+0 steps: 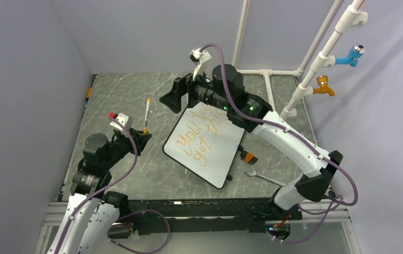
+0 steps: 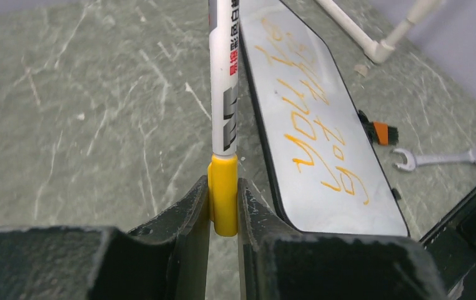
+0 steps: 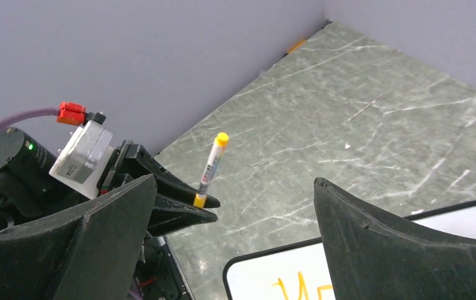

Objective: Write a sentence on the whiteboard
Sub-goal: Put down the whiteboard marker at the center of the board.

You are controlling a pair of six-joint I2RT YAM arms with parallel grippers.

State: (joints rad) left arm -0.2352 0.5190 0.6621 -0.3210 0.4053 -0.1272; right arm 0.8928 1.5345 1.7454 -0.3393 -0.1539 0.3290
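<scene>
The large flat white whiteboard with a thin black rim (image 1: 212, 161) lies askew at mid-worktop, the orange handwritten sentence (image 1: 202, 138) across it. It looks stiff, light and slick, likely to skid, so it is best pinned or gripped at a rim. The left tool (image 2: 223, 212) clenches the yellow end of an upright white marker (image 2: 224, 94), apart from the board. The right tool (image 3: 235, 187) gapes empty over the back middle of the worktop. The grey marbled worktop (image 1: 136, 164) sits between lavender walls.

White arm links (image 1: 289, 145), black joints (image 1: 96, 149), purple cables (image 3: 17, 119), black fingers (image 3: 379, 244), red connector (image 3: 72, 112)
</scene>
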